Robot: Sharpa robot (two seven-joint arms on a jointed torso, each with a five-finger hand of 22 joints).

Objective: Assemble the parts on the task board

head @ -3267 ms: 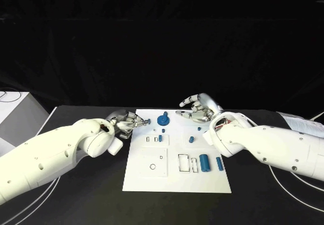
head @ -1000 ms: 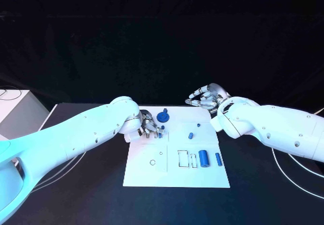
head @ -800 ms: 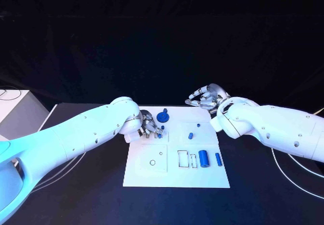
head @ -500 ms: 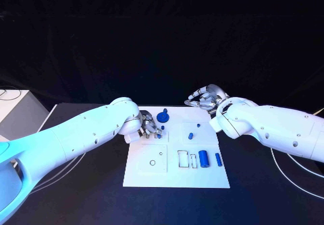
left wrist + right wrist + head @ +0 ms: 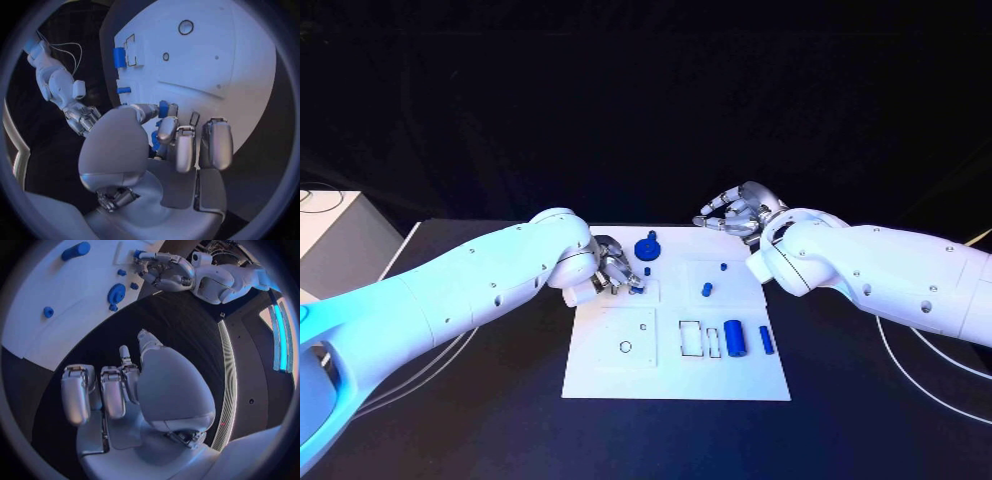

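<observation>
The task board [image 5: 678, 340] lies in the middle of the black table [image 5: 473, 400]. In the head view the left hand [image 5: 615, 271] is down over the board's far left part, beside the round blue part [image 5: 648, 249] near the far edge. Two small blue parts [image 5: 708, 290] sit toward the far right corner, and a thick blue cylinder [image 5: 736, 339] and a slimmer one [image 5: 766, 340] lie near the right edge. The right hand [image 5: 737, 213] hangs just beyond the board's far right corner, fingers loosely curled and apart, holding nothing.

In the left wrist view the left hand's fingers [image 5: 167, 131] are drawn together around a small blue part [image 5: 163, 108], pinching it just above the board's surface [image 5: 206, 65]; whether the part is already seated in a slot cannot be told.

In the right wrist view the right hand [image 5: 119, 390] hovers over bare table next to the board's edge [image 5: 56, 315], fingers parted and empty.

The step in hand looks like placing the pinched part at the far left of the board. The next move probably calls for lining it up with its recess and pressing straight down before letting go.
</observation>
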